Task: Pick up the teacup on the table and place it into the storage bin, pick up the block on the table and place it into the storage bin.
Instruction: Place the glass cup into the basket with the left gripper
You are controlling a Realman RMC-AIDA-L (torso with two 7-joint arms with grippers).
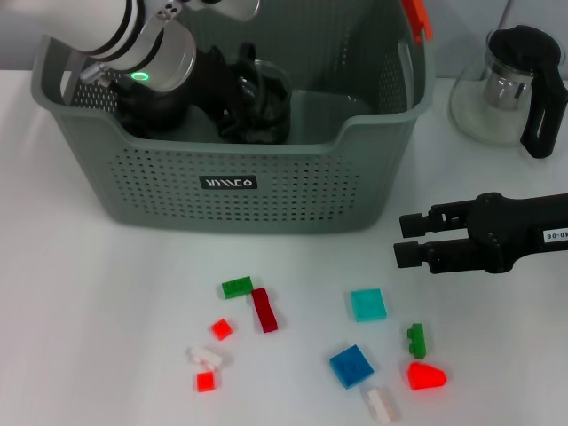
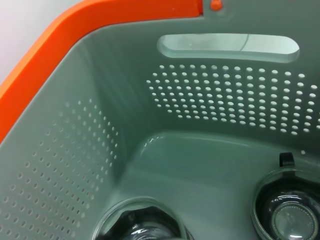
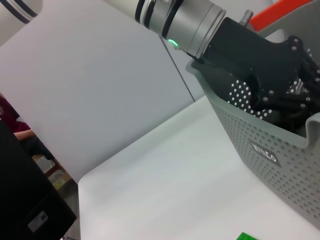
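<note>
left gripper (image 1: 253, 98) inside storage bin (image 1: 293, 191), grip unclear, right gripper (image 1: 408, 238) part open, glass teapot (image 1: 510, 84) beside bin

left gripper (image 1: 253, 93) inside storage bin (image 1: 231, 182); blocks (image 1: 264, 310) before it, teapot (image 1: 510, 84) right.

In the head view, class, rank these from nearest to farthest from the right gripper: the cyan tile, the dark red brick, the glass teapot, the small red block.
From the right gripper:
1. Cyan tile, just below and left of it.
2. Glass teapot, behind it, by the storage bin.
3. Dark red brick, centre of the table.
4. Small red block, far left, at the front.
</note>
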